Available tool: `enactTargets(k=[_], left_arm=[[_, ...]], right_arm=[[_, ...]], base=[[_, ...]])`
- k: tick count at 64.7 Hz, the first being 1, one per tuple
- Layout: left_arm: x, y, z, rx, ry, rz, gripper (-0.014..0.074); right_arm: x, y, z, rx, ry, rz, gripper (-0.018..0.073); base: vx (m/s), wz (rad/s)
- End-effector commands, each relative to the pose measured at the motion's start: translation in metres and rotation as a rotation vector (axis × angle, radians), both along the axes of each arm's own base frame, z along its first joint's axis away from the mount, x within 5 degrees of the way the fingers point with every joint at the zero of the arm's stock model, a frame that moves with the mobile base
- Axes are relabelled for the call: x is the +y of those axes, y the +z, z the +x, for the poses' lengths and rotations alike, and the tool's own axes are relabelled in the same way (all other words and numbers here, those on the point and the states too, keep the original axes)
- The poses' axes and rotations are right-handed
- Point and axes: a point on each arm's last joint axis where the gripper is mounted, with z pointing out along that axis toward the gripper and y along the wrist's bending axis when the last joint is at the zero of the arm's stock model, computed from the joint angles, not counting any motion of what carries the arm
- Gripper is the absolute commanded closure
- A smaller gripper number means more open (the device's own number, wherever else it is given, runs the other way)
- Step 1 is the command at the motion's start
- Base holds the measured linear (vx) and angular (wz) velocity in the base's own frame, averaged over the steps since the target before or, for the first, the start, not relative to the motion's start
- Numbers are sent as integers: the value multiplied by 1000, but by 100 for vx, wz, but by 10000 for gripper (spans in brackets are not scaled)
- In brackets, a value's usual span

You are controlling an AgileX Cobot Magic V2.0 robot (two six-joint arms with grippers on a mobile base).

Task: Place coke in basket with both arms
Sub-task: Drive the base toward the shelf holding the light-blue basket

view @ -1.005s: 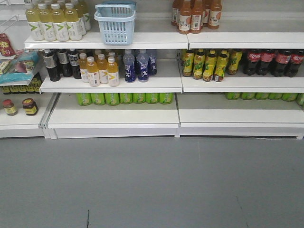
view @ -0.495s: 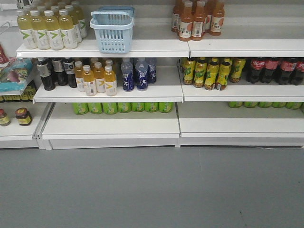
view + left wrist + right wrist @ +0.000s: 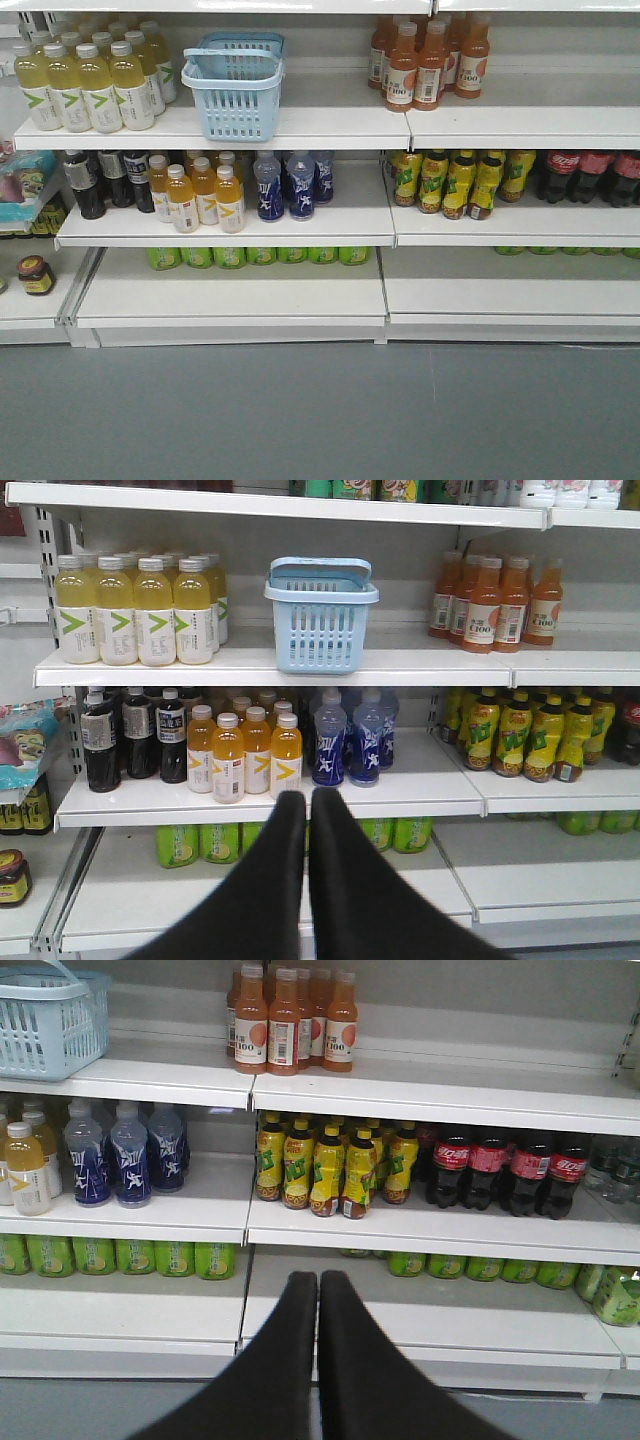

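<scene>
The basket [image 3: 232, 90] stands on the shelf below the top one [image 3: 330, 125], near its front edge, in the left section. Its slotted front wall lets its inside show through, and it is empty. In the right wrist view only part of it shows, cut off at the upper left corner. No all-red coke bottle can be made out in any view.

Just left of the basket stand pale yellow bottles [image 3: 135, 610]. Orange bottles [image 3: 290, 1020] stand well to its right on the same shelf.

On the middle shelf, under the basket, are amber bottles [image 3: 250, 755] and blue bottles [image 3: 350, 735]. Further right come yellow-green bottles [image 3: 320, 1165], then dark cola bottles [image 3: 505, 1170] with red labels, partly cut off at the right edge of the front view.

Green bottles [image 3: 255, 256] line the back of the lowest shelf, their tops hidden by the shelf above. A small jar [image 3: 35, 274] sits at the far left.

The left gripper [image 3: 307, 798] fills the bottom of its view, black fingers pressed nearly together, holding nothing. The right gripper [image 3: 318, 1280] looks the same: tips closed together, nothing between them.
</scene>
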Motion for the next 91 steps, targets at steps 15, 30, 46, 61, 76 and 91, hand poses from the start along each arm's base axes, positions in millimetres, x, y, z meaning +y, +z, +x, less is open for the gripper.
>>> enactTargets(k=[15,30,46,61,76,91], left_arm=[[-1,5,1,-55,-12,-24,603],[-1,5,1,-55,-12,-24,603],[-1,5,1,-55,-12,-24,603],[-1,5,1,-55,-12,-24,603],[-1,5,1,-55,-12,-24,603],[-1,5,1,-55,-12,-24,603]], right_arm=[[1,5,0,-80,14,-24,564],[1,5,0,-80,14,-24,564],[1,5,0,-80,14,-24,564],[1,5,0,-80,14,-24,564],[1,5,0,-80,14,-24,564],[1,5,0,-80,14,-24,564]], base=[[25,7],[22,5],[20,4],[18,8],[16,4],[14,-5]])
